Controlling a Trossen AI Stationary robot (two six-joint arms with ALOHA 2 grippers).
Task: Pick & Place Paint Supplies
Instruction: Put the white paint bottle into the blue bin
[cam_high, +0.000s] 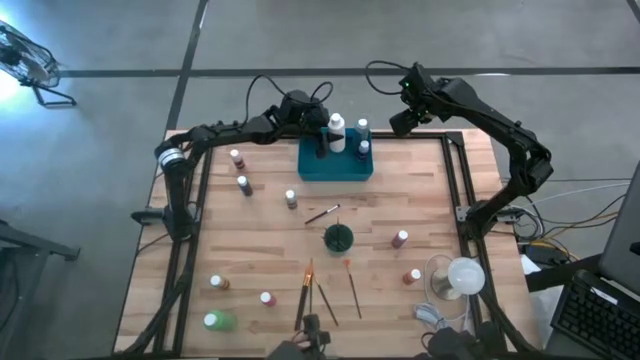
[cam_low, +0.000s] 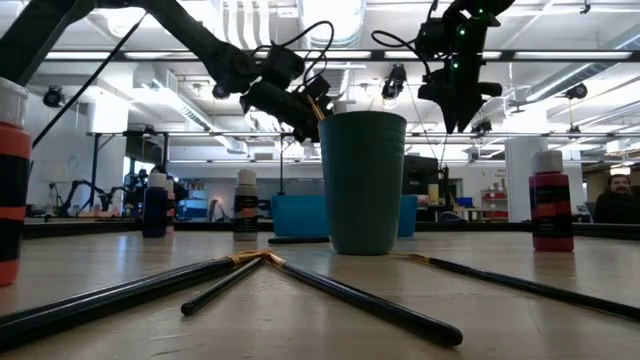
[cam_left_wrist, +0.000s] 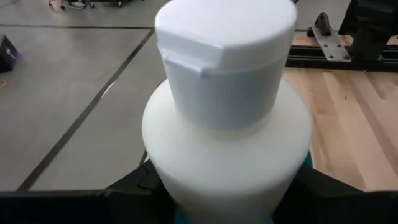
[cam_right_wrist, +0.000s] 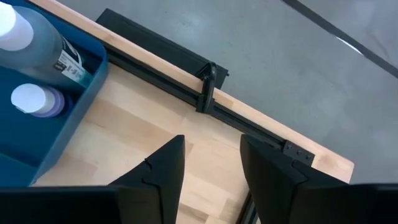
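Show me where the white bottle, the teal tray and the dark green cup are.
white bottle (cam_left_wrist: 227, 134): left wrist view, on its shoulder below the cap.
teal tray (cam_high: 335, 170): high view, on its near wall.
dark green cup (cam_low: 364, 180): low view, on its side.

table (cam_high: 420, 190): light wood slats | on it: teal tray (cam_high: 335, 170), green cup (cam_high: 338, 238), scattered bottles (cam_high: 400, 239), paintbrushes (cam_high: 305, 292)

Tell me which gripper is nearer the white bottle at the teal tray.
Left. The left gripper is closed around the white bottle over the teal tray. The right gripper hovers empty off the tray's far right corner, jaws apart.
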